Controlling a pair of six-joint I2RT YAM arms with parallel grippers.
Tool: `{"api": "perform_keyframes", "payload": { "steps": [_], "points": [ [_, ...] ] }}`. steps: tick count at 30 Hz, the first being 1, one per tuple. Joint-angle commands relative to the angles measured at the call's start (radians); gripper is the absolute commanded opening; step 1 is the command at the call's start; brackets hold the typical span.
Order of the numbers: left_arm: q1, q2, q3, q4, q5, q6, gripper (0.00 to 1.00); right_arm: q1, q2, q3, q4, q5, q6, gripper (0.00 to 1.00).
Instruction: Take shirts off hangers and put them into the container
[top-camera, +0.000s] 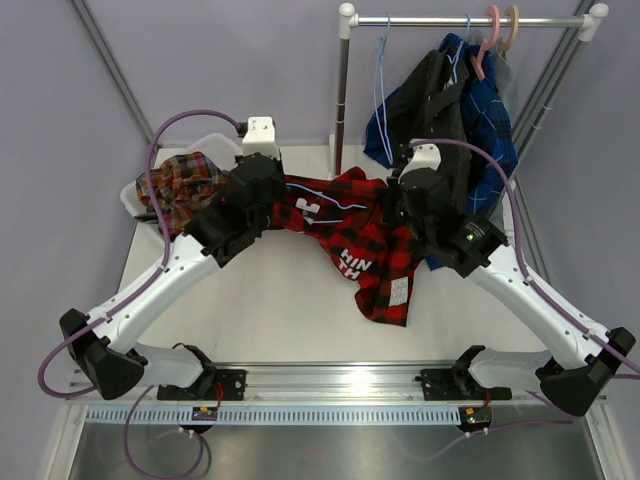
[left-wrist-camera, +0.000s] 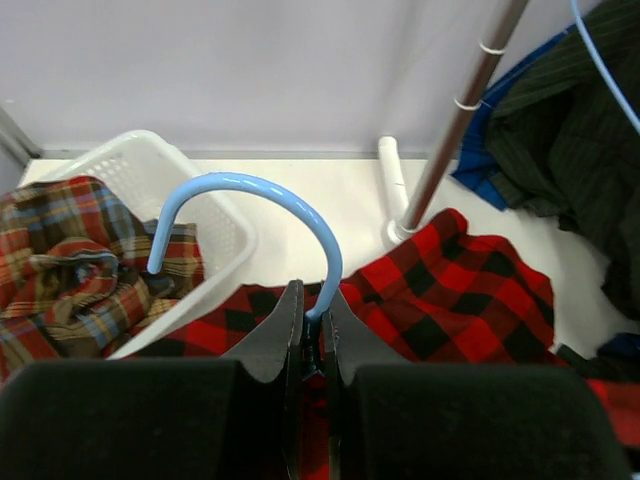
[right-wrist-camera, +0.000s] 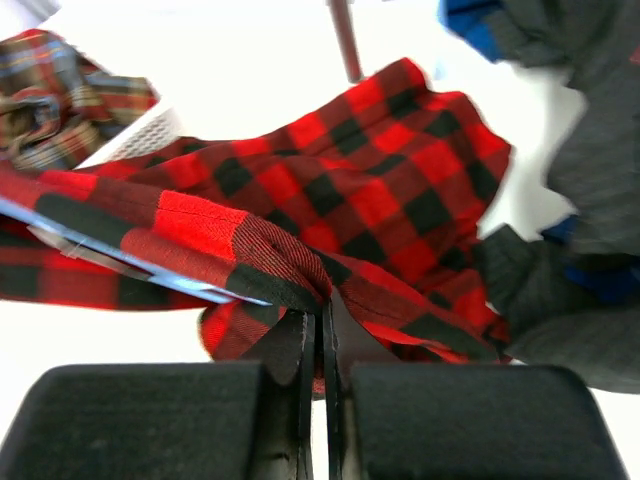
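Left arm (top-camera: 150, 285) & right arm (top-camera: 535, 295) were white link shells w/ black joint housings and black bases at the table's near edge. A purple cable (top-camera: 152, 175) ran along each arm. A white cam block (top-camera: 259, 133) topped each wrist. A small green light (top-camera: 470, 237) showed on the rt forearm. Left gripper (left-wrist-camera: 312, 335) & right gripper (right-wrist-camera: 320, 335) had matte black wedge-shaped fingers.

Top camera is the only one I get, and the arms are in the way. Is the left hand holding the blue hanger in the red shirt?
Observer: Yes. The left hand is shut on the light-blue hanger, just below its hook.
Child: And the right hand?
Observer: The right hand is shut on a fold of the red-and-black shirt.
Child: Which way does the hook bend?
Observer: It curves over toward the white basket.
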Motion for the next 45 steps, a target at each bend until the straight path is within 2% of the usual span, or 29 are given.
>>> {"api": "perform_keyframes", "payload": {
  "steps": [1,9,14,16,20,25,31,38,40,45],
  "points": [
    [0.056,-0.083,-0.039,-0.009,-0.068,-0.025,0.0,-0.083,-0.056,-0.038,-0.039,0.049,-0.026,0.0],
    [0.172,-0.137,-0.053,-0.047,0.029,-0.096,0.0,-0.123,-0.088,-0.116,-0.035,0.001,-0.061,0.0],
    [0.201,-0.152,-0.036,-0.049,0.067,-0.092,0.0,-0.134,-0.105,-0.157,-0.014,-0.082,-0.093,0.0],
    [0.201,-0.163,-0.029,-0.046,0.125,-0.126,0.0,-0.134,-0.104,-0.173,0.024,-0.173,-0.107,0.0],
    [0.173,-0.155,0.005,-0.047,0.315,-0.191,0.0,-0.132,-0.049,-0.202,0.102,-0.345,-0.091,0.0],
    [0.053,-0.129,0.086,-0.044,0.358,-0.207,0.0,-0.114,0.02,-0.22,0.196,-0.48,-0.068,0.0],
    [-0.007,-0.135,0.157,-0.043,0.429,-0.241,0.0,-0.116,0.096,-0.26,0.227,-0.51,-0.064,0.0],
    [-0.01,-0.152,0.186,-0.006,0.607,-0.29,0.0,-0.114,0.212,-0.276,0.241,-0.505,-0.055,0.01],
    [-0.01,-0.167,0.179,-0.007,0.596,-0.268,0.0,-0.114,0.224,-0.27,0.221,-0.521,-0.071,0.04],
    [-0.01,-0.227,0.149,-0.001,0.562,-0.203,0.0,-0.115,0.226,-0.276,0.205,-0.513,-0.084,0.04]
  ]
}}
